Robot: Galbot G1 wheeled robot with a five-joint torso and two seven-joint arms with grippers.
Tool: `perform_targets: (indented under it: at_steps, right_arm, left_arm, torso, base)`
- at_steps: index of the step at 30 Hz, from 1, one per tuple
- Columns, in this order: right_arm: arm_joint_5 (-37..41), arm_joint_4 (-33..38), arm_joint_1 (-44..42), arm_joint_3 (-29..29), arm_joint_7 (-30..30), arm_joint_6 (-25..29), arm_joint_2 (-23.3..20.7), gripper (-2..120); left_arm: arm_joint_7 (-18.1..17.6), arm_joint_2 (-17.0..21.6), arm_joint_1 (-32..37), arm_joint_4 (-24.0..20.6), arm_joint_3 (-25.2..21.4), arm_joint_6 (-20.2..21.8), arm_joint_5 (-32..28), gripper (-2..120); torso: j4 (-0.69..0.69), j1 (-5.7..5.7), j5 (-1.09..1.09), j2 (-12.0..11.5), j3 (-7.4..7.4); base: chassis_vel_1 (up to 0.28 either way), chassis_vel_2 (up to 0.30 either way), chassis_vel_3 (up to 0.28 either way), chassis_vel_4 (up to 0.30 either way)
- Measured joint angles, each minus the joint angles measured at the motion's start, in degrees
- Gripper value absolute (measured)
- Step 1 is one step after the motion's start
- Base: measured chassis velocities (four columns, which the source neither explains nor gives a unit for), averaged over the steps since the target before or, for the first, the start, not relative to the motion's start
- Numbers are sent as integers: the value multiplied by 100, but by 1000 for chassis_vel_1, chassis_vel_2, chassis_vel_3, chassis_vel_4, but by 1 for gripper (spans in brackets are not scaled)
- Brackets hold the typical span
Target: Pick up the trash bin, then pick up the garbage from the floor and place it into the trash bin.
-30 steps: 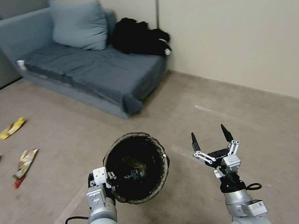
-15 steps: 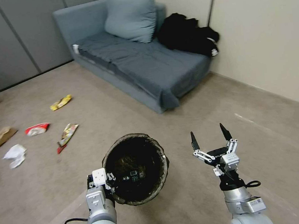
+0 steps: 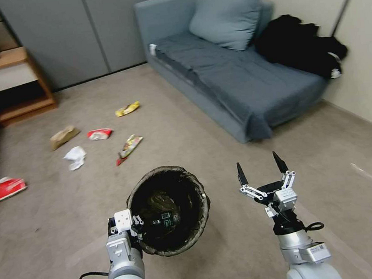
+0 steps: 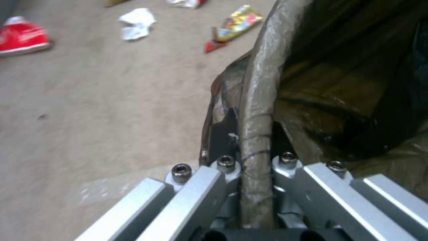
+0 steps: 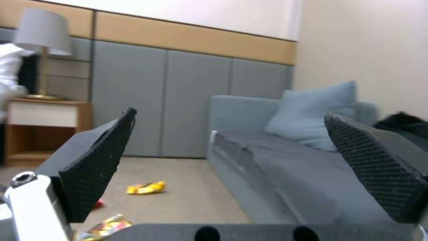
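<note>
Trash bin held off the floor by the left gripper; litter scattered on the carpet.

The left gripper (image 3: 135, 225) is clamped on the rim of the trash bin (image 3: 169, 209), which hangs tilted above the floor (image 3: 171, 127), its dark liner facing the head camera. The right gripper (image 3: 261, 169) hovers beside the bin, fingers spread wide and empty. The garbage (image 3: 128, 147) lies ahead to the robot's left, between the sofa (image 3: 232, 78) and a wooden side table (image 3: 10, 86).
</note>
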Motion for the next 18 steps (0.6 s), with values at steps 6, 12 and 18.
perform_targets:
  at_steps: [6,12,18]
  right_arm:
    - [39,32,-2,-8,0,-47,0,100]
    - [39,32,-8,-10,-8,-33,1,100]
    - [39,29,-50,-3,-17,33,4,100]
  left_arm:
    - [0,-24,-50,-12,-24,0,-11,0]
    - [-1,-30,-26,-27,-33,-24,16,0]
    - [11,-34,-11,-15,-32,-184,124,0]
  torso:
    - [1,0,0,0,0]
    - [0,0,0,0,0]
    - [1,0,0,0,0]
  base:
    - [139,124,127,129]
    - [126,131,123,118]
    - [113,117,130,109]
